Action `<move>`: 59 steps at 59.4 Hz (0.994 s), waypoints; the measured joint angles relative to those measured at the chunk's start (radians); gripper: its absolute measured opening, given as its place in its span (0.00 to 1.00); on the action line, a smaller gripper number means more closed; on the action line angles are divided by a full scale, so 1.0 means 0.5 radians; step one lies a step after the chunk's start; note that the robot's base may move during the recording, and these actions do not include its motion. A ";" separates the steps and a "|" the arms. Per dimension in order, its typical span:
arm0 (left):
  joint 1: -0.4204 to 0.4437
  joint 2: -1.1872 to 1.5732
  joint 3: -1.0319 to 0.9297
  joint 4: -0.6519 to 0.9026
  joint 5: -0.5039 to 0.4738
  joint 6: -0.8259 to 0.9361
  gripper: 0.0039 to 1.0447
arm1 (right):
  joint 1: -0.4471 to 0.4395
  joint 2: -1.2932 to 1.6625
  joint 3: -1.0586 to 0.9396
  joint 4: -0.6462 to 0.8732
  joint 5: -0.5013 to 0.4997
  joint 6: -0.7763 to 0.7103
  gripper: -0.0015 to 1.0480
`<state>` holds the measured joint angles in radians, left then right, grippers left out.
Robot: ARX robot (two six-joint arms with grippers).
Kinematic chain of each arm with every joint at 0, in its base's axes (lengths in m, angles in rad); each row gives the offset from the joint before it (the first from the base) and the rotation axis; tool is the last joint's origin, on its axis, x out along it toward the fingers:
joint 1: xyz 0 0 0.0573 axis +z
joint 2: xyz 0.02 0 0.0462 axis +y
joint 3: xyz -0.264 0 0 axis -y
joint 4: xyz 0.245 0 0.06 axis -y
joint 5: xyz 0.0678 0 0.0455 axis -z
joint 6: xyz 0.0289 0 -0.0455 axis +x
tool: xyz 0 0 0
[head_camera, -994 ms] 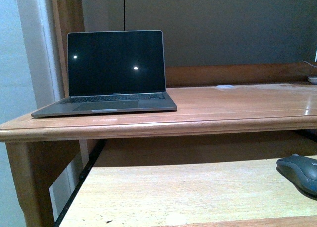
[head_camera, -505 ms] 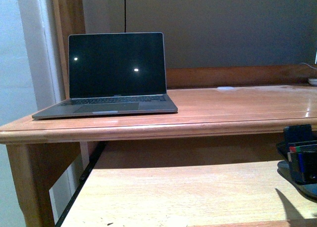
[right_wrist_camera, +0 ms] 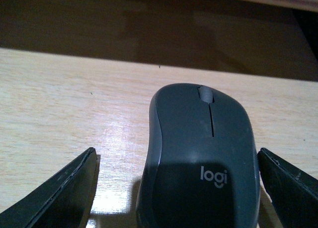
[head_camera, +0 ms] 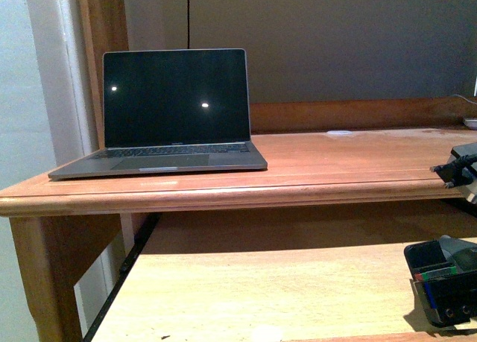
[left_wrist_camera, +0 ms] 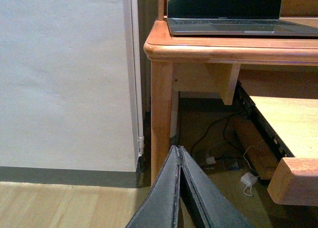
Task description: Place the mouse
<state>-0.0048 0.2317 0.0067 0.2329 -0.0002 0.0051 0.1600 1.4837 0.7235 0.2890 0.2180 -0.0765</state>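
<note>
The dark grey mouse (right_wrist_camera: 198, 153) with a "logi" mark lies on the pale wooden pull-out shelf (right_wrist_camera: 74, 104). My right gripper (right_wrist_camera: 176, 156) is open and low over the shelf. Its fingers (right_wrist_camera: 59, 193) stand one on each side of the mouse, apart from it. In the front view the right gripper (head_camera: 441, 291) is at the lower right and the mouse (head_camera: 460, 254) peeks out behind it. My left gripper (left_wrist_camera: 179, 156) is shut and empty. It hangs low beside the desk's leg (left_wrist_camera: 162, 114), above the floor.
An open laptop (head_camera: 175, 107) with a dark screen stands on the left of the wooden desktop (head_camera: 358, 163), above the shelf. Cables and a white charger (left_wrist_camera: 247, 179) lie on the floor under the desk. A wall (left_wrist_camera: 64, 74) is left of the desk.
My right gripper has come into the front view and dropped lower, so that it now stands around the mouse on the shelf. The laptop has not moved.
</note>
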 joint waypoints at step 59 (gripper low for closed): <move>0.001 -0.451 0.001 -0.463 0.001 0.000 0.02 | 0.187 0.024 0.977 -0.557 0.072 0.362 0.53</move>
<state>-0.0044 0.0063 0.0071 0.0013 0.0002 0.0051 0.2535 1.4960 1.2118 0.0105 0.2539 0.1047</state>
